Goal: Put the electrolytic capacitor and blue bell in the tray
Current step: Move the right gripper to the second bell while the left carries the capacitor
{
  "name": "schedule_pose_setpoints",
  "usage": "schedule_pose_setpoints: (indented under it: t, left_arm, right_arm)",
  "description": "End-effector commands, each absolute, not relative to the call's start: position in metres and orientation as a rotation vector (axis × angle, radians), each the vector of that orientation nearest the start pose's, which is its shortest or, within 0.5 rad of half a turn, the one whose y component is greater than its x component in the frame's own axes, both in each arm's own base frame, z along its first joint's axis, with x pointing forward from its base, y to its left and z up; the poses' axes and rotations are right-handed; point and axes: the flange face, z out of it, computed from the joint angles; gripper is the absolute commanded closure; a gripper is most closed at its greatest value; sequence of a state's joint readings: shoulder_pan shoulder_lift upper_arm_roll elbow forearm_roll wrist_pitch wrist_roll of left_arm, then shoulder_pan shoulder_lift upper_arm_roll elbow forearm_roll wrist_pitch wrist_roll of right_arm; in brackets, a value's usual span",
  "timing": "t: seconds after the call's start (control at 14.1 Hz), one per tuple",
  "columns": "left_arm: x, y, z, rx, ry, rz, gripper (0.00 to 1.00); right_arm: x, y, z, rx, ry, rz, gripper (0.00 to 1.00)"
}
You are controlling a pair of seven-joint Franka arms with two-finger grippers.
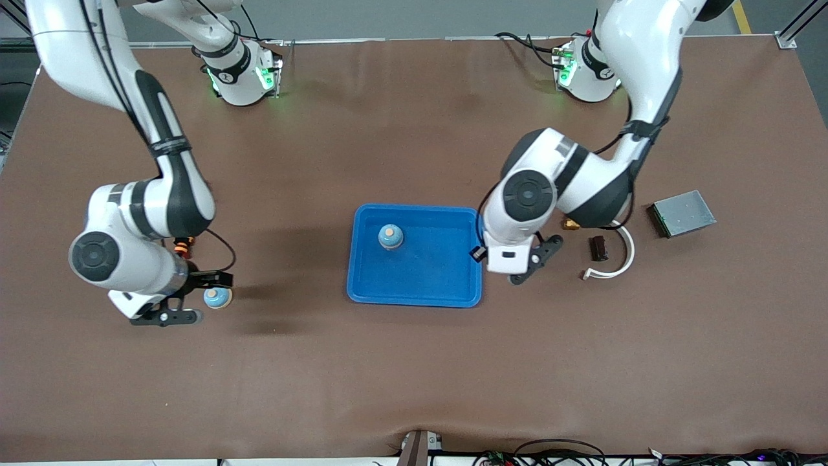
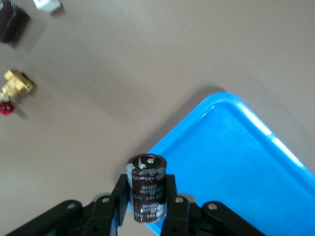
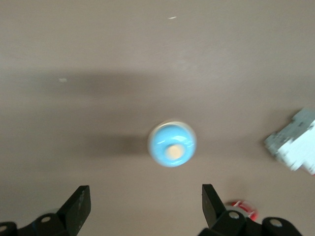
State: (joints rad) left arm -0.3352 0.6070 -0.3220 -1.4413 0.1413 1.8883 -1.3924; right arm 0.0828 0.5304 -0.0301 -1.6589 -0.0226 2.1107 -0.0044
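Observation:
My left gripper is shut on a dark brown electrolytic capacitor, held upright over the rim of the bright blue tray at its left-arm end. In the front view the capacitor shows at the tray's edge. One blue bell with a tan top stands in the tray. A second blue bell stands on the table toward the right arm's end. My right gripper hangs open over the table beside that bell, with nothing between its fingers.
Toward the left arm's end lie another dark capacitor, a brass fitting, a white cable and a grey metal plate. An orange part sits under the right arm. A pale grey-white part lies near the second bell.

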Motion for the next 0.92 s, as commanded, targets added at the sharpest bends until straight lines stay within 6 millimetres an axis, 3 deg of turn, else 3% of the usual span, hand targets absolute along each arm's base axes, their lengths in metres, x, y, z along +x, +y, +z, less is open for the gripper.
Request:
schedule_pose_setpoints:
  t: [0.0,0.28,0.42,0.57,0.85]
  left_arm:
    - [0.568,-0.412,0.325,-2.83,-1.096,0.132,1.0]
    - [0.542,-0.449,0.299,-2.835,-1.086,0.146,1.0]
    - [0.539,-0.454,0.283,-2.838,-1.075,0.157,1.0]
    - [0.525,-0.466,0.265,-2.847,-1.038,0.17,1.0]
    - [0.498,-0.472,0.235,-2.834,-0.976,0.191,1.0]
  right_arm:
    - [0.658,0.018,0.284,-3.155,-0.225,0.067,0.0]
    - [0.661,0.018,0.271,-3.156,-0.227,-0.025,0.0]
    - [0.657,0.019,0.251,-3.154,-0.232,-0.088,0.0]
    - [0.649,0.018,0.236,-3.153,-0.231,-0.11,0.0]
    - [0.64,0.016,0.211,-3.153,-0.228,-0.091,0.0]
